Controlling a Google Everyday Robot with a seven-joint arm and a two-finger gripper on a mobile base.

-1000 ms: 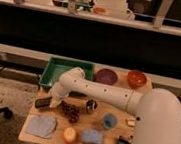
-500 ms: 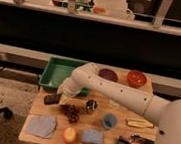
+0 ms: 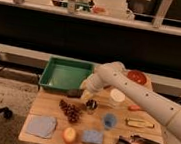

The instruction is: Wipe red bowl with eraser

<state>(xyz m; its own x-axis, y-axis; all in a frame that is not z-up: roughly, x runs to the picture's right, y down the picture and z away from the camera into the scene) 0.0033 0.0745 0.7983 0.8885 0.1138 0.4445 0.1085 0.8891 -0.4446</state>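
Observation:
The red bowl (image 3: 136,77) sits at the table's back right, partly behind my arm. My arm reaches in from the right across the table's middle. The gripper (image 3: 80,92) hangs just in front of the green tray, shut on the eraser (image 3: 73,93), a small dark block held a little above the tabletop. The bowl lies well to the right of the gripper, beyond the arm.
A green tray (image 3: 65,75) stands at back left. On the table are grapes (image 3: 70,110), a metal cup (image 3: 91,105), a white cup (image 3: 117,96), a blue cup (image 3: 109,120), a blue sponge (image 3: 92,136), a blue cloth (image 3: 41,126), a fruit (image 3: 69,134) and a black-handled tool (image 3: 145,141).
The gripper has lifted the eraser from the table's left edge and carried it rightward and toward the back. The arm has swung right with it.

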